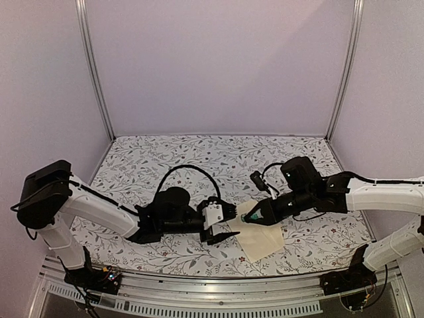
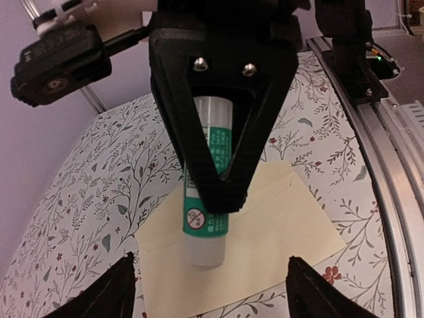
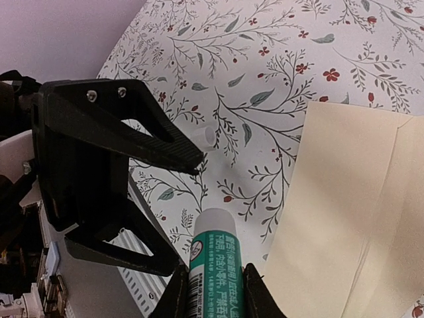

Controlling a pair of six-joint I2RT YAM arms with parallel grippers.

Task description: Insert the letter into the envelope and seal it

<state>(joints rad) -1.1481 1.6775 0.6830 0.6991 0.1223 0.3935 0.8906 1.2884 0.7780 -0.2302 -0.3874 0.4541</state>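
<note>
The cream envelope (image 1: 262, 237) (image 2: 285, 232) (image 3: 358, 199) lies flat on the floral table, near the front centre. The letter is out of view. My right gripper (image 1: 257, 216) (image 3: 215, 288) is shut on a green-labelled glue stick (image 1: 249, 217) (image 2: 207, 199) (image 3: 213, 258), whose white end points left, well above the envelope's left part. My left gripper (image 1: 229, 222) (image 2: 209, 291) (image 3: 180, 212) faces that white end with its jaws spread wide and nothing between them. Its fingertips (image 2: 122, 285) sit on either side of the stick's end, apart from it.
A small white cap-like piece (image 3: 207, 137) lies on the floral cloth just beyond the left gripper's upper finger. The metal rail of the table's near edge (image 2: 391, 172) runs close to the envelope. Frame posts (image 1: 93, 66) stand at the back corners.
</note>
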